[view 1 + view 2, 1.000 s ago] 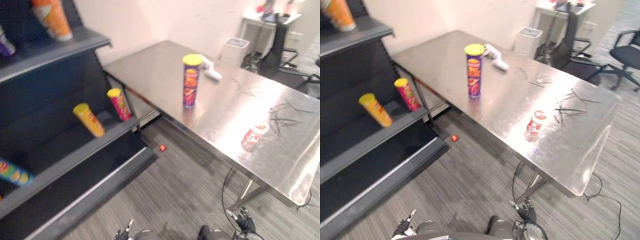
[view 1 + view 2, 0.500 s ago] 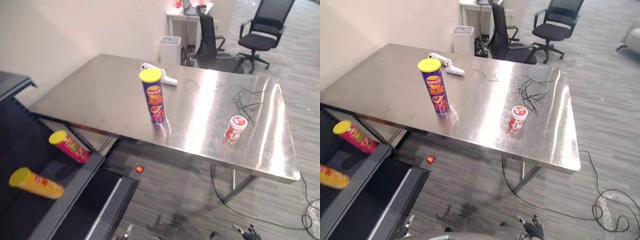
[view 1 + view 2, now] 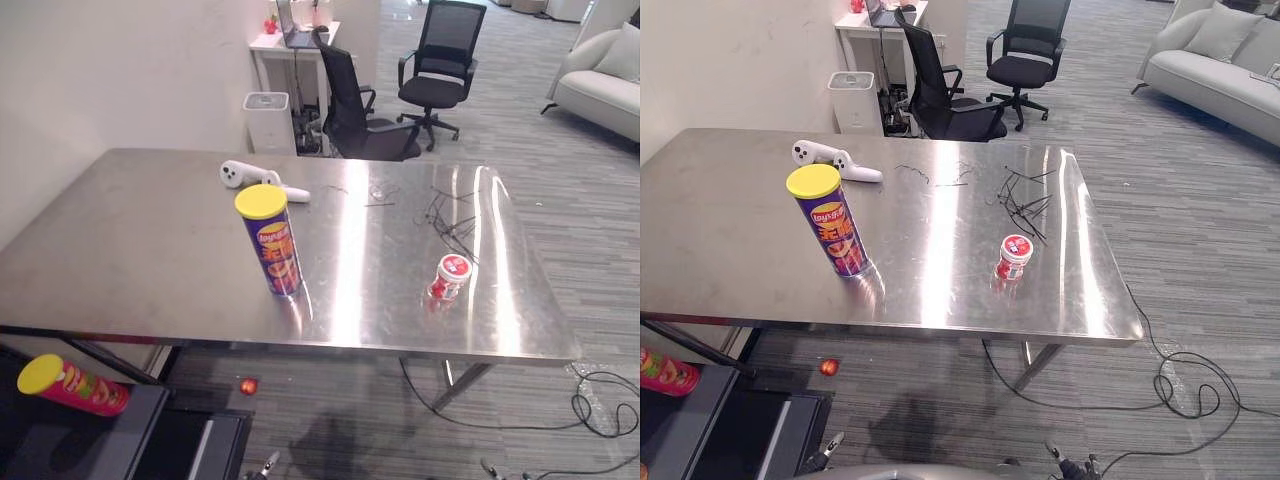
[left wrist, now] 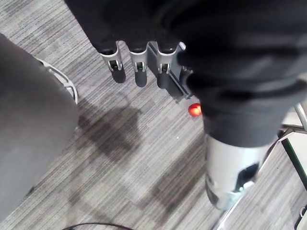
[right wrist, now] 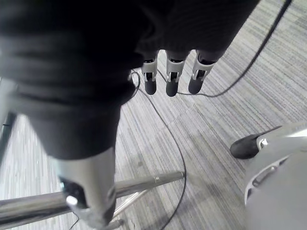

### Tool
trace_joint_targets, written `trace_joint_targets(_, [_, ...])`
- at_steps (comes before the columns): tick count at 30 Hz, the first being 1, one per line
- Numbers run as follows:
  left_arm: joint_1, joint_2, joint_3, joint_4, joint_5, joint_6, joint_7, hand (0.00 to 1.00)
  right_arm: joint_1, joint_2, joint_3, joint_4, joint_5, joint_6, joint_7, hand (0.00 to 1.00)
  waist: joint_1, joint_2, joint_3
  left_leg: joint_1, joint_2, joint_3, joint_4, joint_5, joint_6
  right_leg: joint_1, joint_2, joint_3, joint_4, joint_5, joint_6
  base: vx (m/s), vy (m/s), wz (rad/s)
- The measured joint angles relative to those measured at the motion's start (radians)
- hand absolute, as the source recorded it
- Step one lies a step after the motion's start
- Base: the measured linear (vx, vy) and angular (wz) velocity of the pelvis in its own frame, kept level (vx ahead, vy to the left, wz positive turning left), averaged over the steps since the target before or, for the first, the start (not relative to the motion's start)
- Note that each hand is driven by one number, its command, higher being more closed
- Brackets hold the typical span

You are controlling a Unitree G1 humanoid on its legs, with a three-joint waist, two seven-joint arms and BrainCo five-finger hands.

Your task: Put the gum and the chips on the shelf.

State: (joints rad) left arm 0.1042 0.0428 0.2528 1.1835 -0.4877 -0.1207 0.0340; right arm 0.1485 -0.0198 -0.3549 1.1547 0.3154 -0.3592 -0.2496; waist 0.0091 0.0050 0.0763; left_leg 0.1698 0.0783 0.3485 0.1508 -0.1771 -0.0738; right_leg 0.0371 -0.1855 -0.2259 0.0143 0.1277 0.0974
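Observation:
The chips can [image 3: 270, 241], purple with a yellow lid, stands upright near the middle of the steel table [image 3: 130, 270]. The gum jar [image 3: 449, 279], small, red and white, stands to its right, closer to the front right corner. A corner of the dark shelf [image 3: 60, 440] shows at the lower left. My left hand [image 4: 137, 64] hangs over the carpet with straight fingers and holds nothing. My right hand [image 5: 171, 72] hangs the same way above the floor, open and empty. Both hands are low, well short of the table.
A red chips can [image 3: 70, 385] stands on the shelf. A white controller [image 3: 255, 178] and loose black wires [image 3: 450, 212] lie at the table's far side. A small red thing [image 3: 247, 386] sits on the floor under the table. Office chairs [image 3: 435, 55] stand beyond.
The camera has swung right: the shelf has slid off to the left and the table now fills the middle. The chips can and gum jar stay where they were.

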Motion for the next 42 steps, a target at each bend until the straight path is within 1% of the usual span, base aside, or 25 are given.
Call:
trace_joint_targets(2, [0.0, -0.001, 0.005, -0.004, 0.003, 0.003, 0.0, 0.0, -0.008, 0.0, -0.026, -0.005, 0.011, -0.02, -0.038, 0.0, 0.004, 0.001, 0.0, 0.003, 0.003, 0.001, 0.0, 0.0, 0.0, 0.001, 0.002, -0.008, 0.0, 0.0, 0.001, 0.02, -0.019, -0.04])
trace_joint_targets(4, [0.0, -0.005, 0.021, -0.023, 0.029, 0.016, 0.0, 0.0, -0.018, -0.001, -0.051, -0.067, 0.016, -0.034, -0.098, 0.0, 0.022, -0.001, 0.002, 0.01, 0.008, 0.003, 0.0, 0.0, -0.001, 0.001, 0.008, -0.015, 0.0, 0.001, 0.001, 0.03, -0.048, -0.15])
trace_joint_targets(5, [0.002, -0.006, 0.021, -0.031, 0.033, 0.017, 0.0, 0.0, -0.02, -0.001, -0.059, -0.093, 0.015, -0.037, -0.113, 0.0, 0.022, -0.002, 0.003, 0.01, 0.01, 0.004, 0.0, -0.001, -0.001, 0.001, 0.009, -0.017, 0.0, 0.001, 0.001, 0.02, -0.04, -0.06])
trace_joint_targets(7, [0.004, -0.009, 0.021, -0.052, 0.035, 0.02, 0.002, 0.0, -0.032, -0.006, -0.106, -0.223, 0.015, -0.048, -0.171, 0.0, 0.022, -0.008, 0.008, 0.011, 0.014, 0.007, 0.0, -0.001, -0.001, 0.0, 0.01, -0.024, 0.0, 0.002, 0.002, 0.03, -0.033, 0.01])
trace_joint_targets(9, [0.01, -0.01, 0.02, -0.063, 0.037, 0.02, 0.002, 0.0, -0.046, -0.014, -0.139, -0.311, 0.014, -0.058, -0.204, 0.0, 0.022, -0.01, 0.009, 0.013, 0.017, 0.013, 0.0, -0.001, -0.001, -0.001, 0.008, -0.032, 0.0, 0.002, 0.003, 0.0, 0.0, 0.0])
trace_joint_targets(10, [0.02, -0.013, 0.019, -0.082, 0.038, 0.02, 0.003, 0.0, -0.05, -0.023, -0.161, -0.411, 0.01, -0.06, -0.231, 0.0, 0.023, -0.011, 0.01, 0.013, 0.018, 0.027, 0.0, -0.001, -0.001, -0.002, 0.008, -0.045, 0.0, 0.002, 0.003, 0.01, -0.033, -0.04])
trace_joint_targets(11, [0.024, -0.015, 0.016, -0.088, 0.037, 0.021, 0.003, 0.0, -0.05, -0.033, -0.162, -0.473, 0.005, -0.059, -0.242, 0.0, 0.024, -0.01, 0.011, 0.013, 0.018, 0.027, 0.0, -0.001, -0.001, -0.002, 0.008, -0.048, -0.001, 0.002, 0.003, 0.01, -0.031, -0.04])
trace_joint_targets(13, [0.03, -0.018, 0.003, -0.099, 0.036, 0.021, 0.004, 0.0, -0.048, -0.044, -0.161, -0.612, -0.01, -0.058, -0.257, 0.0, 0.023, -0.008, 0.012, 0.012, 0.018, 0.028, 0.0, -0.001, -0.001, -0.002, 0.008, -0.052, -0.005, 0.002, 0.003, 0.01, -0.04, -0.04])
trace_joint_targets(14, [0.042, -0.018, -0.017, -0.124, 0.036, 0.022, 0.005, 0.0, -0.048, -0.043, -0.152, -0.731, -0.04, -0.049, -0.269, 0.0, 0.023, -0.008, 0.015, 0.01, 0.018, 0.032, 0.0, -0.001, -0.001, -0.002, 0.01, -0.052, -0.012, 0.002, 0.003, 0.01, -0.04, -0.07])
trace_joint_targets(15, [0.043, -0.018, -0.021, -0.128, 0.036, 0.022, 0.005, 0.0, -0.048, -0.044, -0.151, -0.752, -0.047, -0.046, -0.27, 0.0, 0.023, -0.008, 0.016, 0.01, 0.018, 0.033, 0.0, -0.001, -0.001, -0.003, 0.01, -0.052, -0.013, 0.002, 0.003, 0.0, -0.046, -0.12])
trace_joint_targets(17, [0.053, -0.021, -0.037, -0.158, 0.036, 0.024, 0.006, 0.0, -0.053, -0.044, -0.147, -0.892, -0.098, -0.037, -0.272, 0.0, 0.024, -0.003, 0.021, 0.003, 0.02, 0.051, 0.0, -0.001, -0.001, -0.018, 0.012, -0.052, -0.013, 0.002, 0.003, 0.0, -0.043, -0.14])
trace_joint_targets(22, [0.059, -0.031, -0.059, -0.175, 0.038, 0.021, 0.008, 0.0, -0.044, -0.045, -0.147, -1.006, -0.169, -0.016, -0.271, 0.0, 0.022, 0.012, 0.032, 0.002, 0.019, 0.052, 0.001, -0.001, -0.002, -0.019, 0.014, -0.051, -0.022, 0.001, 0.003, 0.01, -0.047, -0.06])
trace_joint_targets(26, [0.073, -0.036, -0.061, -0.198, 0.038, 0.018, 0.009, 0.0, -0.022, -0.046, -0.14, -1.073, -0.225, -0.012, -0.264, 0.0, 0.019, 0.014, 0.031, -0.009, 0.016, 0.052, 0.015, 0.0, -0.001, -0.022, 0.012, -0.051, -0.03, 0.001, 0.003, 0.02, -0.049, -0.06])
trace_joint_targets(27, [0.075, -0.037, -0.061, -0.199, 0.038, 0.015, 0.01, 0.0, -0.015, -0.047, -0.127, -1.097, -0.23, -0.01, -0.258, 0.0, 0.017, 0.016, 0.03, -0.009, 0.017, 0.051, 0.018, 0.0, -0.001, -0.023, 0.013, -0.049, -0.03, 0.001, 0.003, 0.03, -0.05, -0.09])
trace_joint_targets(28, [0.076, -0.037, -0.061, -0.199, 0.038, 0.014, 0.01, 0.0, -0.005, -0.051, -0.105, -1.121, -0.229, -0.009, -0.232, 0.0, 0.016, 0.016, 0.03, -0.011, 0.017, 0.051, 0.029, 0.0, -0.001, -0.022, 0.012, -0.047, -0.03, 0.001, 0.003, 0.03, -0.062, -0.14])
trace_joint_targets(30, [0.079, -0.036, -0.062, -0.199, 0.039, 0.014, 0.01, 0.0, 0.007, -0.057, -0.069, -1.152, -0.229, 0.009, -0.187, 0.0, 0.011, 0.019, 0.028, -0.011, 0.015, 0.049, 0.04, 0.0, -0.001, -0.019, 0.01, -0.043, -0.03, 0.001, 0.003, 0.03, -0.054, -0.1])
trace_joint_targets(33, [0.086, -0.023, -0.077, -0.197, 0.05, 0.012, 0.01, 0.0, 0.014, -0.075, -0.006, -1.159, -0.228, 0.035, -0.09, 0.0, -0.007, 0.021, 0.022, -0.028, 0.01, 0.046, 0.07, 0.0, -0.001, -0.017, 0.005, -0.043, -0.032, 0.001, 0.003, 0.02, -0.058, -0.03])
trace_joint_targets(35, [0.086, -0.011, -0.091, -0.197, 0.072, 0.011, 0.01, 0.0, 0.015, -0.085, 0.018, -1.159, -0.228, 0.053, -0.027, 0.0, -0.01, 0.02, 0.019, -0.029, 0.004, 0.043, 0.069, 0.0, -0.001, -0.017, 0.002, -0.043, -0.037, 0.001, 0.003, 0.04, -0.063, -0.04])
trace_joint_targets(36, [0.086, -0.003, -0.099, -0.196, 0.072, 0.009, 0.008, 0.0, 0.017, -0.091, 0.03, -1.159, -0.228, 0.063, 0.02, 0.0, -0.011, 0.017, 0.015, -0.033, 0.0, 0.033, 0.081, 0.0, -0.001, -0.017, -0.002, -0.044, -0.041, 0.001, 0.003, 0.05, -0.042, 0.02])
trace_joint_targets(37, [0.086, 0.003, -0.101, -0.196, 0.074, 0.009, 0.006, 0.0, 0.023, -0.102, 0.043, -1.159, -0.227, 0.07, 0.051, 0.0, -0.011, 0.01, 0.01, -0.05, -0.006, 0.017, 0.115, 0.0, -0.001, -0.018, -0.013, -0.044, -0.042, 0.001, 0.003, 0.09, -0.016, 0.11])
trace_joint_targets(38, [0.086, 0.011, -0.094, -0.196, 0.073, 0.005, 0.002, 0.0, 0.023, -0.112, 0.059, -1.156, -0.226, 0.075, 0.093, 0.0, -0.007, -0.033, 0.022, -0.12, -0.011, -0.007, 0.213, -0.026, 0.002, -0.014, -0.056, -0.042, -0.041, 0.001, 0.003, 0.07, -0.003, 0.17])
trace_joint_targets(39, [0.084, 0.021, -0.094, -0.196, 0.079, -0.003, 0.001, 0.0, 0.018, -0.116, 0.068, -1.147, -0.225, 0.075, 0.107, 0.0, -0.006, -0.044, 0.016, -0.137, -0.024, -0.019, 0.205, -0.072, 0.01, -0.016, -0.075, -0.028, -0.044, 0.001, 0.003, 0.03, -0.009, 0.3])
trace_joint_targets(40, [0.088, 0.031, -0.113, -0.193, 0.081, -0.003, 0.001, 0.0, -0.001, -0.139, 0.072, -1.129, -0.218, 0.079, 0.132, 0.0, -0.019, -0.026, -0.002, -0.119, -0.023, -0.044, -0.03, -0.006, 0.017, -0.018, -0.065, -0.036, -0.042, 0.002, 0.004, 0.01, 0.033, 0.18])
trace_joint_targets(41, [0.103, 0.033, -0.128, -0.187, 0.08, -0.002, 0.004, 0.0, -0.026, -0.17, 0.099, -1.11, -0.216, 0.093, 0.176, 0.0, -0.017, -0.013, -0.005, -0.109, -0.01, -0.06, -0.078, 0.024, 0.019, -0.018, -0.059, -0.045, -0.039, -0.006, 0.015, 0.02, 0.067, 0.11])
trace_joint_targets(42, [0.104, 0.049, -0.131, -0.184, 0.082, -0.001, 0.006, 0.0, -0.031, -0.17, 0.118, -1.108, -0.216, 0.095, 0.196, 0.0, -0.015, -0.018, -0.008, -0.112, -0.016, -0.06, -0.072, 0.024, 0.019, -0.019, -0.067, -0.048, -0.037, -0.006, 0.014, 0.03, 0.099, -0.05])
